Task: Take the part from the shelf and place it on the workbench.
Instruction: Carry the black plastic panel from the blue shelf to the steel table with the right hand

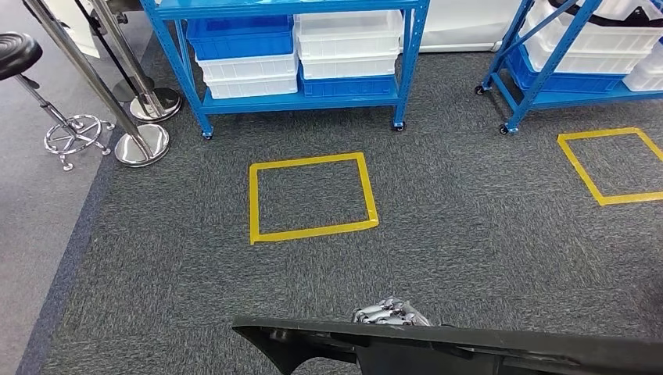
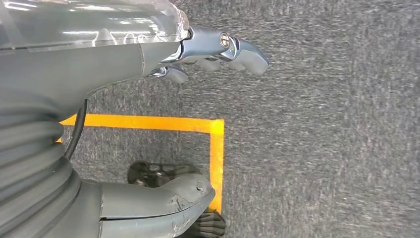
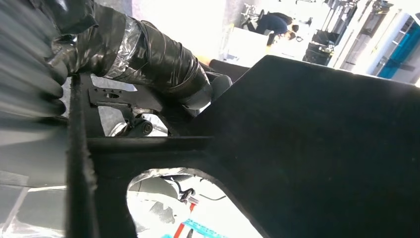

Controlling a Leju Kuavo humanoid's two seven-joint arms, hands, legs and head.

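A long, flat black part (image 1: 469, 348) lies across the bottom of the head view, above the carpet. Silver fingers of my right hand (image 1: 388, 312) curl over its far edge and grip it. In the right wrist view the same part (image 3: 307, 148) looms close, a matte black panel with a cut-out, and the hand's tape-wrapped thumb (image 3: 158, 59) presses on its frame. My left hand (image 2: 198, 124) hangs over the carpet with thumb (image 2: 168, 206) and fingers (image 2: 233, 47) spread apart and nothing between them.
A blue shelf (image 1: 406, 70) with blue and white bins (image 1: 348, 43) stands ahead, and a second blue shelf (image 1: 547, 74) at the far right. Yellow tape squares (image 1: 311, 195) mark the dark carpet. Chrome posts (image 1: 141, 141) and a stool (image 1: 47, 94) stand at the left.
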